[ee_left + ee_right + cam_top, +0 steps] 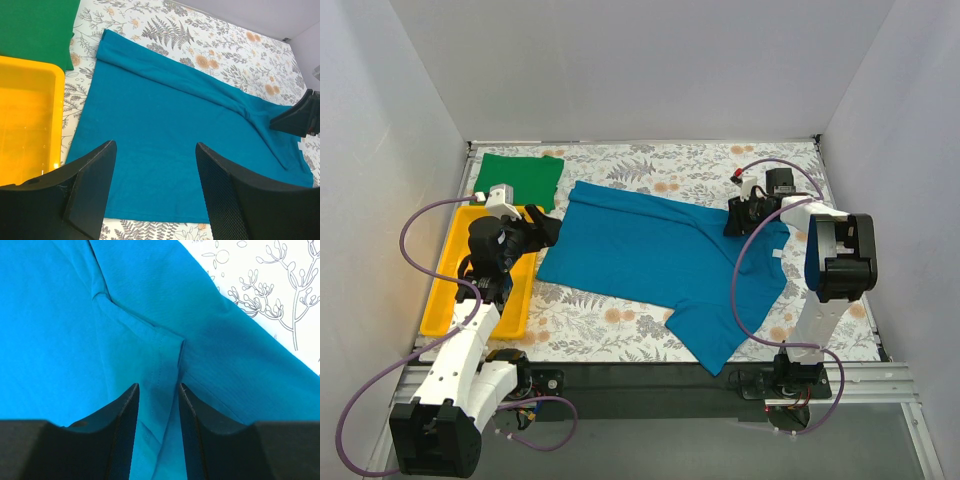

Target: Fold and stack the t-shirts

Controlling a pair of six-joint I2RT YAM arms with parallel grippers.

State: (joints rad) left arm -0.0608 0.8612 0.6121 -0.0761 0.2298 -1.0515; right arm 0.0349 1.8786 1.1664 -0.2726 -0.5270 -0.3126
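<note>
The teal-blue t-shirt point(650, 255) lies spread across the floral table, its far edge folded over and one sleeve pointing to the near right. The bright green t-shirt point(520, 178) lies folded at the back left. My left gripper point(545, 228) is open and empty, high above the teal shirt's left edge point(165, 120); the green shirt point(35, 25) shows at the top left of the left wrist view. My right gripper point(732, 220) is low over the shirt's folded far-right part. Its jaws stand narrowly apart over a sleeve seam point(165, 347), with cloth point(60, 330) between them.
A yellow plastic tray point(445, 300) sits at the left edge, beside my left arm; it also shows in the left wrist view point(30, 115). White walls close in the back and both sides. Purple cables loop from each arm.
</note>
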